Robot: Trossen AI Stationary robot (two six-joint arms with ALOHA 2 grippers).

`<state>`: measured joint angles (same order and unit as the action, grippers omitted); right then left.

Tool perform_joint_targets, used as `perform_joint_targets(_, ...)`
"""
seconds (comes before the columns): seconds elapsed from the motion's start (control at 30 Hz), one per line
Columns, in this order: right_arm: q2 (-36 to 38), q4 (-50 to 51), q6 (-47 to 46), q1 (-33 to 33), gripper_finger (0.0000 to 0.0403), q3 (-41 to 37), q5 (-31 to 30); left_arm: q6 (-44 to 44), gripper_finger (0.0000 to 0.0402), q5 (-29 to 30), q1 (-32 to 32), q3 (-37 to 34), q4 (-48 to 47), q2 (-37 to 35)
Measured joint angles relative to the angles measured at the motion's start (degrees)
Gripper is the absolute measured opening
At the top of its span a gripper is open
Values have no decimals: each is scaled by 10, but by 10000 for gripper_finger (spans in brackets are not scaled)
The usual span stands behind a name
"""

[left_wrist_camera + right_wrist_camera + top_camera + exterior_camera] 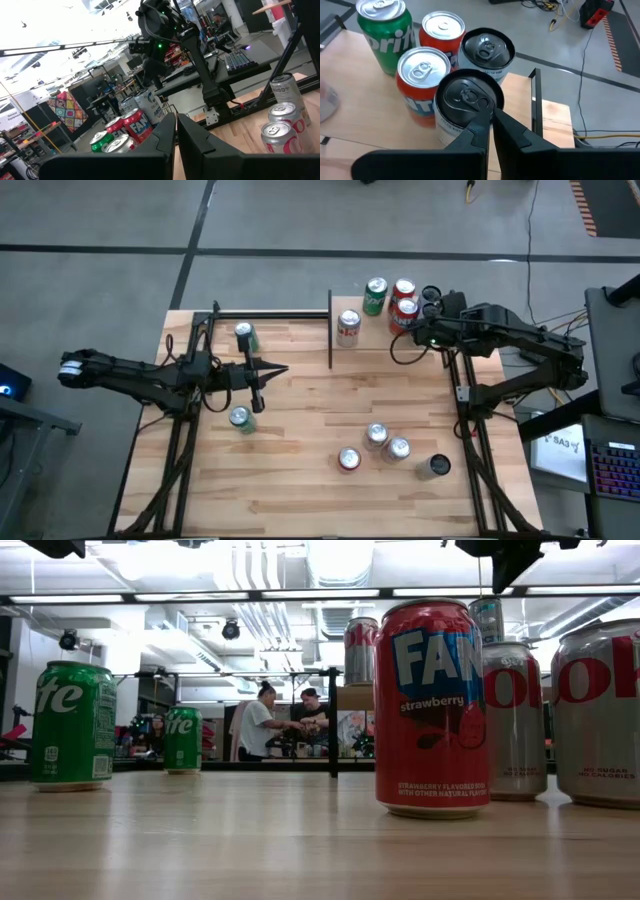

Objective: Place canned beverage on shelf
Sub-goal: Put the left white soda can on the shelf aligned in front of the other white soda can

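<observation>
My right pincer (490,117) is shut tight, with nothing between its two fingers. It hangs just over the shelf (547,117), right above a can with a black top (469,97). I cannot tell if my fingertips touch that top. Another black-topped can (485,49) stands just behind it. Beside them are an orange can with a silver top (422,75), a red can (442,30) and a green can (384,27). These cans stand close together on the light wood board, and thin black posts (536,100) edge the board.

From above, my right pincer (432,308) is at the far right corner of the table, over the little bunch of cans. One more can (348,328) stands alone on the shelf (385,338), a bit apart from the bunch.

My left pincer (258,392) is shut too and holds nothing. It waits over the left part of the table (300,480). A green can (245,337) stands near it on one side and another green can (240,419) on the other.

More cans wait on the near right part of the table: a red-topped one (349,459), two silver ones (377,436) (398,448) and a grey one (436,467).

From table height, a big red strawberry can (432,705) stands up close. People (262,720) are far back in the room.
</observation>
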<state>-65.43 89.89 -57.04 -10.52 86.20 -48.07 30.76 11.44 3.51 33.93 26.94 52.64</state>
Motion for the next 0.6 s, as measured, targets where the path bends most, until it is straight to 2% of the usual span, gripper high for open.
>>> perform_joint_targets(0.6, 4, -1, 29, 0, 13, -26, -29, 0, 2, 0, 0, 0, 0, 0)
